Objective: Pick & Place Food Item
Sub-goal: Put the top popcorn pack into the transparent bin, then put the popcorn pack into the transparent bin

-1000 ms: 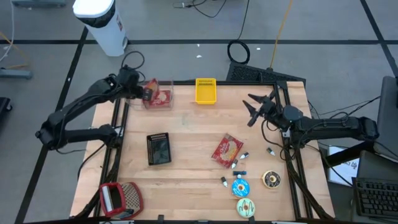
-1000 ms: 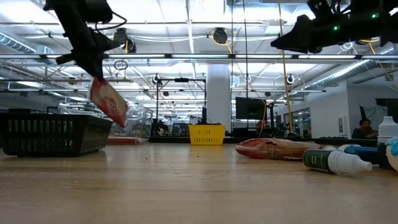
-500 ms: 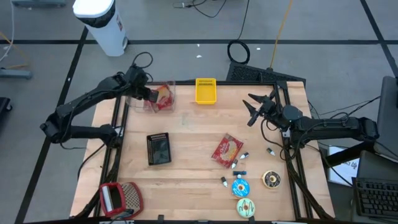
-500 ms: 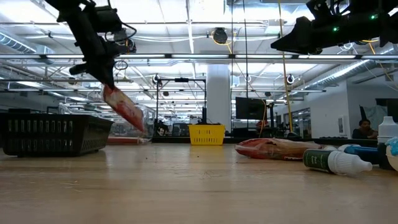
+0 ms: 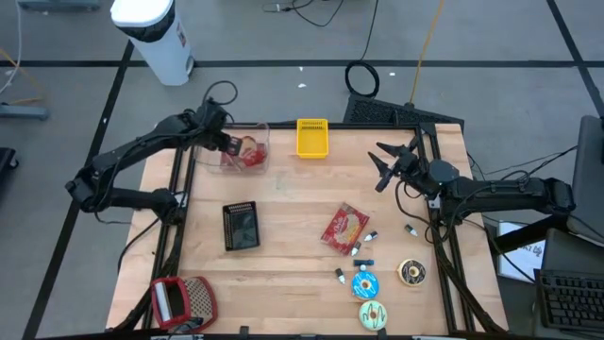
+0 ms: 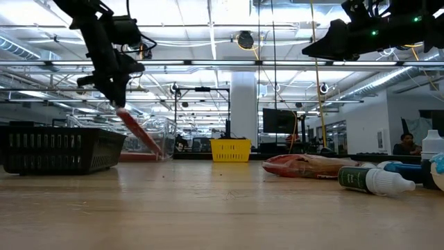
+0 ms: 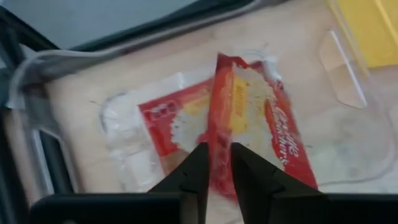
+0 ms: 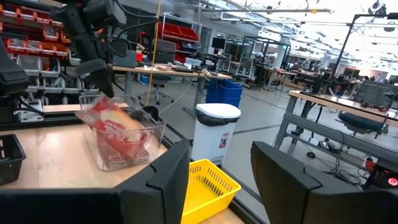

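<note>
Left hand: the left hand (image 5: 229, 144) is at the far left corner of the table (image 5: 293, 236), reaching over the clear plastic bin (image 5: 244, 148); its fingers (image 7: 198, 171) are pinched on the edge of a red snack packet (image 7: 245, 121) (the wrist view shows this best).
Red snack packet: hangs tilted from the left hand, lower end down inside the clear plastic bin, with a second red packet (image 7: 171, 124) lying flat under it on the bin floor.
Right hand: the right hand (image 5: 385, 162) hovers up high over the far right part of the table, fingers spread apart, holding nothing.
Yellow basket: small yellow basket (image 5: 312, 138) sits at the far edge, just right of the clear bin.
Black basket: a black basket (image 5: 241, 226) sits left of centre, well apart from the bin.
Other red packet: another red food packet (image 5: 344, 228) lies flat right of centre, pretty crumpled looking.
Small stuff: little dropper bottles (image 5: 366, 239) and round toy donuts are clustered at the near right.
Near left corner: a red mesh bag (image 5: 184, 300) sits at the edge.
</note>
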You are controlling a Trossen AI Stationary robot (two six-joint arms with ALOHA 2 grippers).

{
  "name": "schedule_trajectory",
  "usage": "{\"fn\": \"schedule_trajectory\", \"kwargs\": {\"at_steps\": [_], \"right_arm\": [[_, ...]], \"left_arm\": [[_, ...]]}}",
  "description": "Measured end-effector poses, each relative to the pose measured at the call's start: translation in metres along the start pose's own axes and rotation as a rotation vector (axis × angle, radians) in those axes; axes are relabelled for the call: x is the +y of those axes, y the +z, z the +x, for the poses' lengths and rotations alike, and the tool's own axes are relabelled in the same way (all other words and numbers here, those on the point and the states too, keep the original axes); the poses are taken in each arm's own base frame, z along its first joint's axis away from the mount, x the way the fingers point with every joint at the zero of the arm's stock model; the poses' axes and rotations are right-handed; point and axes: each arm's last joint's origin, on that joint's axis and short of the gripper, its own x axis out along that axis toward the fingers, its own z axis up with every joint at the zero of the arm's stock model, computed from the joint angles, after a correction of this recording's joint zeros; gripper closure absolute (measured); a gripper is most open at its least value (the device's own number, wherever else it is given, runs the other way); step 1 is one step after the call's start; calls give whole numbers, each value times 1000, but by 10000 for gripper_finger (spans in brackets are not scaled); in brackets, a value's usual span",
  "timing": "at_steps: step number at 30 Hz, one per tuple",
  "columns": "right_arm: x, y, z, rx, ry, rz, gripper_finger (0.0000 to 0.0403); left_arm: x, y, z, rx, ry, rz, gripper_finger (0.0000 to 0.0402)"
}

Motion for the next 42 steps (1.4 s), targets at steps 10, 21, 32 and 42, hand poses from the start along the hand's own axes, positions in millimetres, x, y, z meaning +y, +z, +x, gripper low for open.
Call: {"fn": "schedule_trajectory", "kwargs": {"at_steps": [10, 21, 32, 42], "right_arm": [[0, 0, 0, 0, 0, 0, 243], [0, 0, 0, 0, 0, 0, 243], [0, 0, 0, 0, 0, 0, 243], [0, 0, 0, -1, 3, 37, 243]], "left_arm": [[3, 1, -1, -40, 88, 11, 224], [1, 2, -30, -163, -112, 36, 190], [-58, -23, -42, -197, -477, 168, 215], [-131, -65, 0, -92, -607, 414, 215]]}}
